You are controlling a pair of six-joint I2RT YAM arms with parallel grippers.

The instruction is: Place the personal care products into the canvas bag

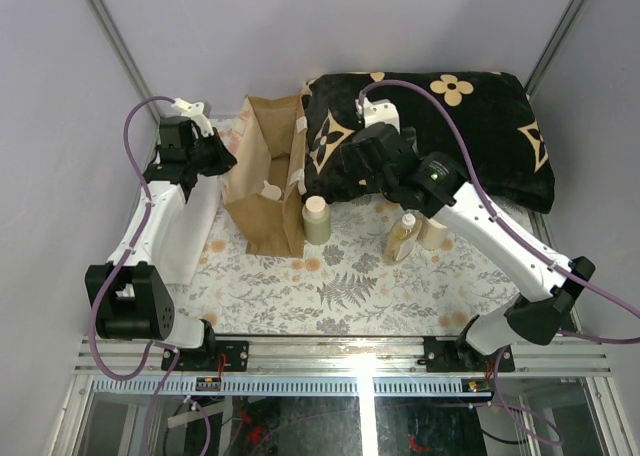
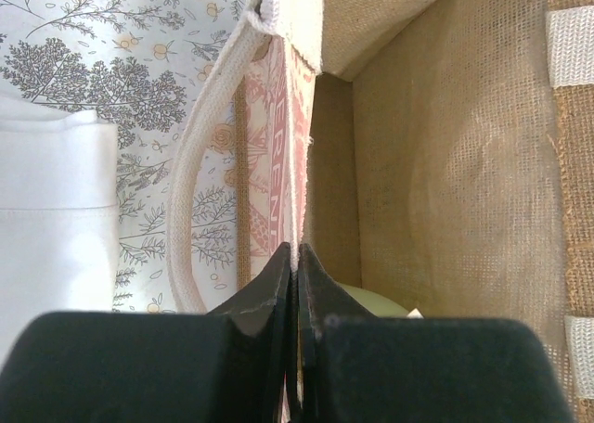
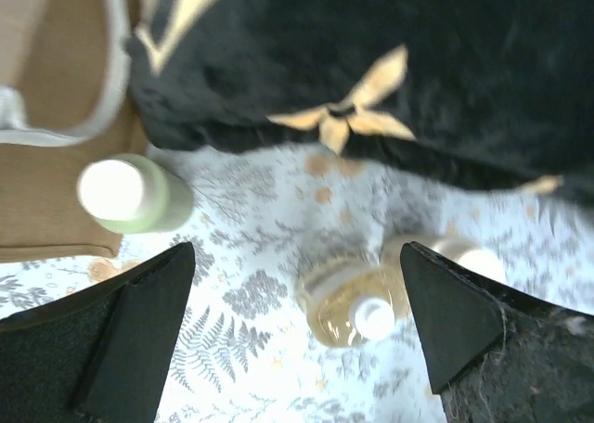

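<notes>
1. Tall tan-brown canvas bag [image 1: 265,191] with pale straps stood upright, mouth open.
2. Small greenish bottle [image 1: 316,221], pale cap, stood upright just right of the bag.
3. Small clear amber bottle [image 1: 401,238] stood further right, cream-beige bottle [image 1: 435,232] just beside it.
4. Mostly hidden pale green rounded shape [image 2: 371,300] lay inside the bag.

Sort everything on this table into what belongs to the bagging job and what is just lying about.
Job: canvas bag, its wall clamped by the left pincer; green bottle beside it; amber bottle below the open right pincer; cream bottle, partly hidden; pale green shape inside the bag, perhaps another bottle.
Lying about: black cushion; white folded cloth; floral table cover.
</notes>
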